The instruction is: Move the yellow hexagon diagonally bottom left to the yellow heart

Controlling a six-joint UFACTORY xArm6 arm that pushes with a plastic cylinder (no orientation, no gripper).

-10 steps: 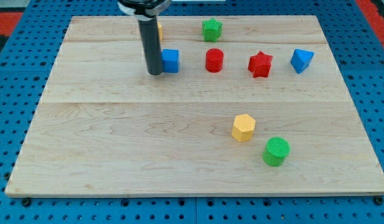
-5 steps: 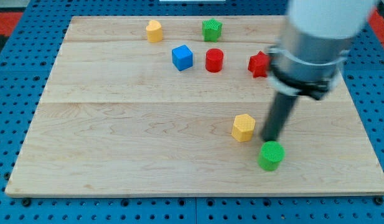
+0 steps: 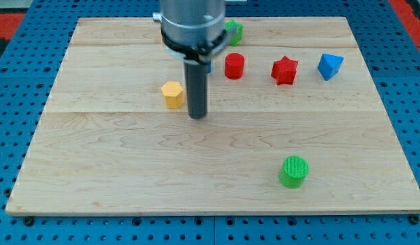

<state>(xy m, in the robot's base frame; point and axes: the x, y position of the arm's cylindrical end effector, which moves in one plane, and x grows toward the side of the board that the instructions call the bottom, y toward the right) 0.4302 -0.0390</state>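
The yellow hexagon (image 3: 172,94) lies on the wooden board (image 3: 128,163), left of centre in the upper half. My tip (image 3: 197,115) rests on the board just to the right of it and slightly lower, a small gap apart. The arm hides the yellow heart near the view's top; only a sliver may show beside the arm. The blue cube (image 3: 208,66) is mostly hidden behind the rod.
A green star (image 3: 233,30) sits at the top behind the arm. A red cylinder (image 3: 234,65), a red star (image 3: 284,70) and a blue triangular block (image 3: 329,65) line the upper right. A green cylinder (image 3: 293,171) stands at the lower right.
The yellow hexagon has moved from the lower right of centre up and left to the upper left area. My tip moved left with it. The green cylinder shifted slightly.
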